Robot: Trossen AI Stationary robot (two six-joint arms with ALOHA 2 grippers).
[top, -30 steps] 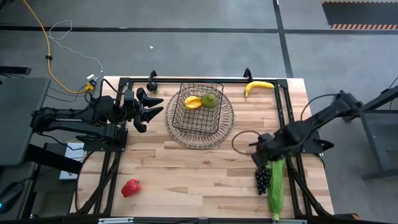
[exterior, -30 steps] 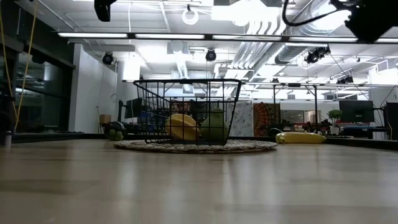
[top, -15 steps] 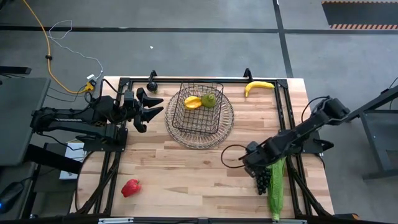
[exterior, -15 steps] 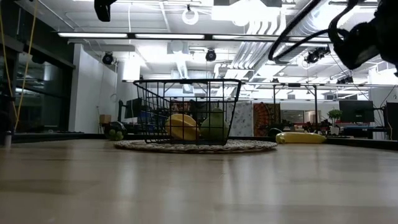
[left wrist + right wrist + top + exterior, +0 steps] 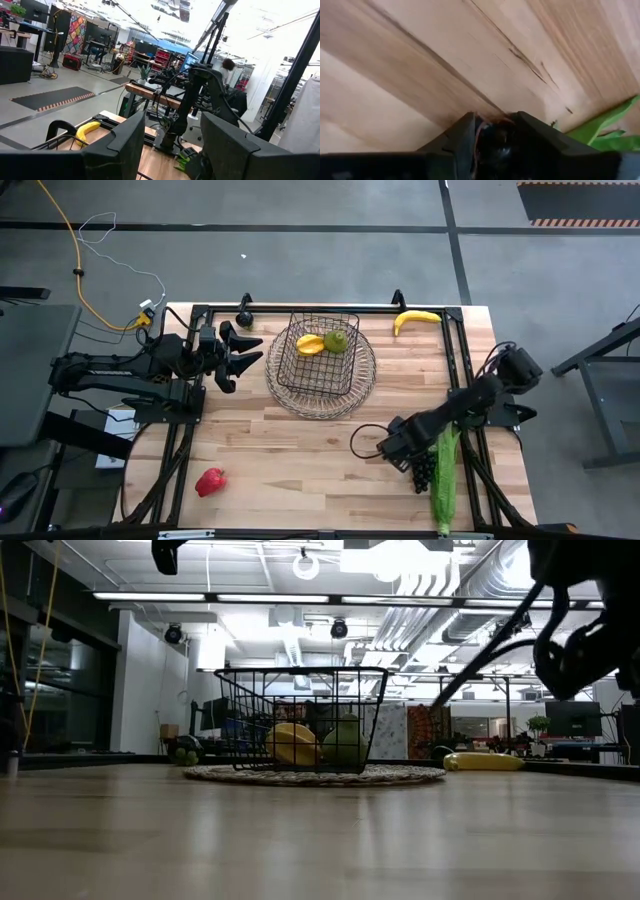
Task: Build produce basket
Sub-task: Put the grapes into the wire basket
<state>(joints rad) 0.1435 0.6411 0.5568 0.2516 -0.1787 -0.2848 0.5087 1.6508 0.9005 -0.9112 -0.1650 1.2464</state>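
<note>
The dark wire basket (image 5: 318, 352) stands on its round woven base at the table's far middle. It holds a yellow-orange fruit (image 5: 310, 345) and a green round fruit (image 5: 336, 340). My left gripper (image 5: 250, 350) is open and empty just left of the basket. My right gripper (image 5: 405, 454) is low over the table at the near right, open. Its fingers stand on either side of the far end of the dark grape bunch (image 5: 421, 472), which lies beside the green corn ear (image 5: 443, 480). The banana (image 5: 415, 320) lies at the far right, and the red pepper (image 5: 210, 481) at the near left. My right gripper comes at the grape bunch nearly straight down. In the right wrist view a dark part of the bunch (image 5: 495, 142) shows between the two fingers (image 5: 462, 137). The bunch lies on the table. I cannot tell whether the fingers touch it.
A black frame rail (image 5: 320, 308) runs along the table's far edge, with side rails on the left and right. The corn leaf (image 5: 600, 132) lies close beside my right gripper. Bare wood (image 5: 300, 450) lies between the basket and the near edge.
My right gripper has gone toward the table's near edge and a little left, and down toward the grape bunch. Its arm has dropped lower in the low view. The grapes, the corn and the other things have stayed where they were.
</note>
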